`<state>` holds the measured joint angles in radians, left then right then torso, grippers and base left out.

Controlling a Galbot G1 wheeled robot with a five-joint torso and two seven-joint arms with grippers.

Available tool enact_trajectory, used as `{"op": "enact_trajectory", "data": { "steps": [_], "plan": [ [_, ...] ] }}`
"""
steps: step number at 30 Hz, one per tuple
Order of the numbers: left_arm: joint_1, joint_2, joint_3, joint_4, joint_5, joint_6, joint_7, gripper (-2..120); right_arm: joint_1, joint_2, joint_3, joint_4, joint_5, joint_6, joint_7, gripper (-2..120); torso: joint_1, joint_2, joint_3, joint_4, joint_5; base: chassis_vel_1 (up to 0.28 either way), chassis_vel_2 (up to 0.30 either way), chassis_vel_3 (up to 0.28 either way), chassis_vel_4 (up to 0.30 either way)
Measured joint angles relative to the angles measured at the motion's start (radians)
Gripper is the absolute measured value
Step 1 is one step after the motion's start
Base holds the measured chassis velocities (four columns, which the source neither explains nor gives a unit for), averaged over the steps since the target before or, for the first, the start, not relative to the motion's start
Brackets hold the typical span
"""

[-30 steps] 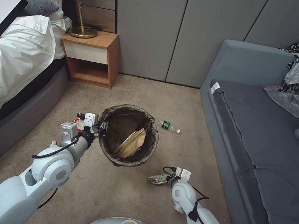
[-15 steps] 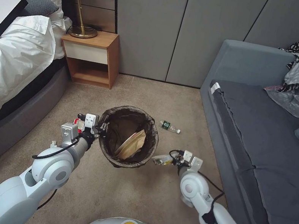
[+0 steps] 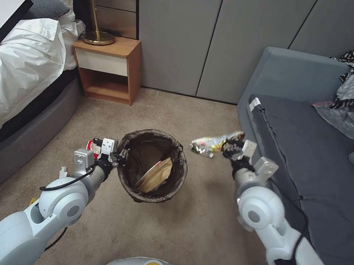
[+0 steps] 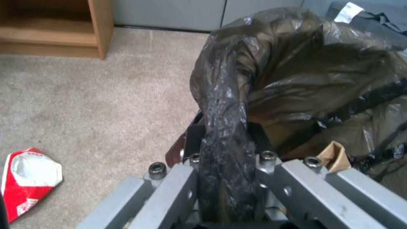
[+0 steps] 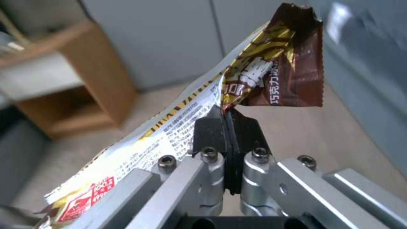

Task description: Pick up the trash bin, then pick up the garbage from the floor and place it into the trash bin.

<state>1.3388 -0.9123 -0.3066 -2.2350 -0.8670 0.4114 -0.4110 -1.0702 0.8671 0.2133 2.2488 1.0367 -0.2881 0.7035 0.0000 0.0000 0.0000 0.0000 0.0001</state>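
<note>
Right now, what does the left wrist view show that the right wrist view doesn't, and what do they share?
Left wrist alone: the left gripper shut on the bag-covered rim of the trash bin, a brown paper bag inside it, and a red-and-white crumpled cup lying on the carpet.

Right wrist alone: the right gripper shut on a gold and brown snack wrapper, held off the floor.

Both: the beige carpet, the wooden nightstand, the grey wall panels and the edge of the grey sofa.

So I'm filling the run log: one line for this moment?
left gripper: shut on trash bin rim | right gripper: shut on snack wrapper, raised right of bin | paper bag: inside bin
</note>
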Motion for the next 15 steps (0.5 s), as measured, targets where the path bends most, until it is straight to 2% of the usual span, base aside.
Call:
{"op": "enact_trajectory", "data": {
  "steps": [15],
  "plan": [
    [-0.006, -0.010, 0.013, 0.013, 0.010, 0.007, -0.001, 5, -0.025, -0.135, 0.055, 0.216, 0.001, 0.079, -0.173, 0, 0.000, 0.000, 0.000, 0.0000, 0.0000, 0.000, 0.000, 0.000, 0.000]
  ]
}}
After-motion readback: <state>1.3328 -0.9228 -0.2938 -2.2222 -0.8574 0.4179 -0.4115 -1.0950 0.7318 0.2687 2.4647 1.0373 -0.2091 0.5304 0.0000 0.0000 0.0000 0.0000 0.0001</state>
